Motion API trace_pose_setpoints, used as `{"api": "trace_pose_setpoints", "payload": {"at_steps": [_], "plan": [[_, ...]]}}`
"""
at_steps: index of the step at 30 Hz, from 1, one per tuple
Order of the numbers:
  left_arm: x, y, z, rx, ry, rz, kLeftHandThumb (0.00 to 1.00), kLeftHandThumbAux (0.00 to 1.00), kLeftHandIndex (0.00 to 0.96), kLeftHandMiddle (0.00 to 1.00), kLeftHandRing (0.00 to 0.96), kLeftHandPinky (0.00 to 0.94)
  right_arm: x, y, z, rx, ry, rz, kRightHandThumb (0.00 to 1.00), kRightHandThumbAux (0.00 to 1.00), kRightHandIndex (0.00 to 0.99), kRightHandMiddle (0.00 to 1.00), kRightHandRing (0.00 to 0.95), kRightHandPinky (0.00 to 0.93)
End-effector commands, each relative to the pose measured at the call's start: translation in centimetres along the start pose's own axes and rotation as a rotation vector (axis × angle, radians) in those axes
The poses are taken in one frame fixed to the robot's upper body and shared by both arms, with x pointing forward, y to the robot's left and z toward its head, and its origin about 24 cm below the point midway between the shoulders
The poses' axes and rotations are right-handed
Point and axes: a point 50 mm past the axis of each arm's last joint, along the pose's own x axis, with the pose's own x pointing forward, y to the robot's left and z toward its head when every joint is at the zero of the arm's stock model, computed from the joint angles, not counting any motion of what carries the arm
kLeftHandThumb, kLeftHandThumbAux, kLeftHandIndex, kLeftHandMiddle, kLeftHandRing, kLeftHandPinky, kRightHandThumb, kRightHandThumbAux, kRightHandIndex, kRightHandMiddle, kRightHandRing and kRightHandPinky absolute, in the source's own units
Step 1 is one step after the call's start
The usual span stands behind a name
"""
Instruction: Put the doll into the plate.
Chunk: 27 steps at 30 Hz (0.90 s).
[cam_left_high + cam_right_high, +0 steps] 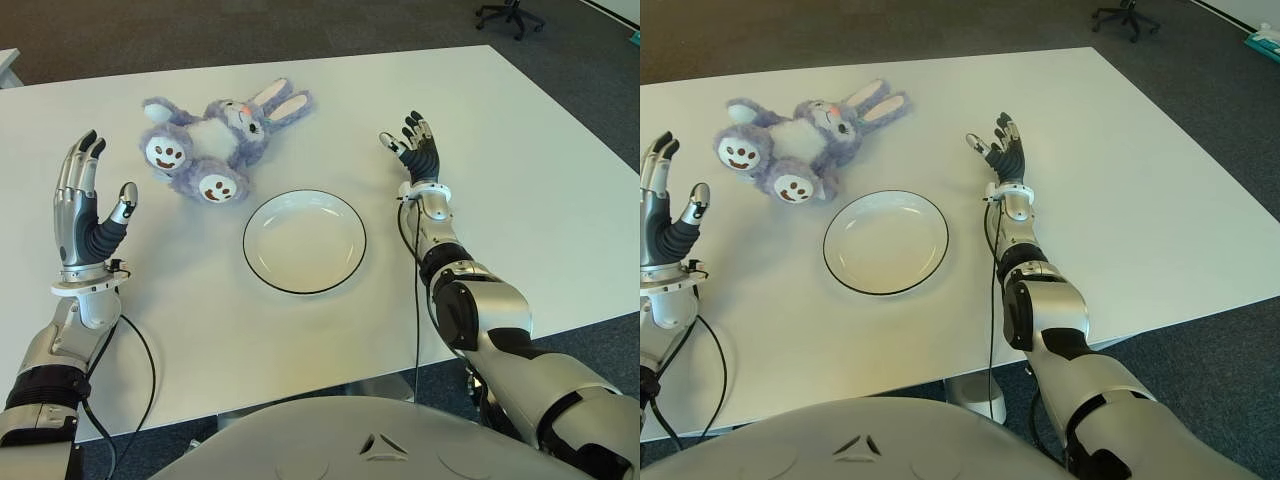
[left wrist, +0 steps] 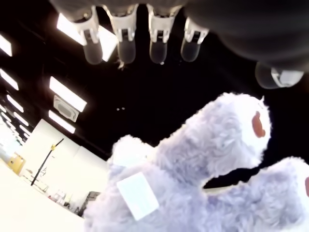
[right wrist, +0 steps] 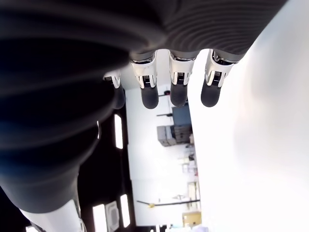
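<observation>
A purple plush rabbit doll (image 1: 215,140) lies on its back on the white table (image 1: 520,170), its soles with brown smiley faces turned toward me and its ears pointing right. Just in front of it sits a white plate (image 1: 304,240) with a dark rim, holding nothing. My left hand (image 1: 88,200) stands upright to the left of the doll, fingers spread, nothing in it; its wrist view shows the doll's (image 2: 203,179) feet close by. To the right of the plate my right hand (image 1: 412,145) is raised with its fingers spread and nothing in them.
An office chair's base (image 1: 510,14) stands on the dark carpet beyond the table's far right corner. The table's right edge runs well away from my right arm.
</observation>
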Motion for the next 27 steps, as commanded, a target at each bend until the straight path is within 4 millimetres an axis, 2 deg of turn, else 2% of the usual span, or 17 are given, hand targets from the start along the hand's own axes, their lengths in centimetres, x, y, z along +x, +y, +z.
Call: {"api": "trace_pose_setpoints", "payload": {"at_steps": [1,8,27], "plan": [[-1.5,-1.1,-0.6,0.049,0.064,-0.076,0.467,0.099,0.0,0.0,0.0,0.0,-2.4,0.0,-4.4,0.016,0.189,-0.013,0.144,0.783,0.055,0.042,0.039,0.075],[-0.4,-1.3,-0.7,0.076,0.021,-0.074,0.452,0.099,0.0,0.0,0.0,0.0,-2.4,-0.1,-4.4,0.017,0.187,-0.016,0.144,0.778,0.054,0.04,0.038,0.07],[0.7,-1.6,-1.0,0.093,0.013,-0.108,0.439,0.104,0.0,0.0,0.0,0.0,-2.4,-0.1,-4.3,0.014,0.182,-0.015,0.131,0.785,0.053,0.038,0.034,0.066]]}}
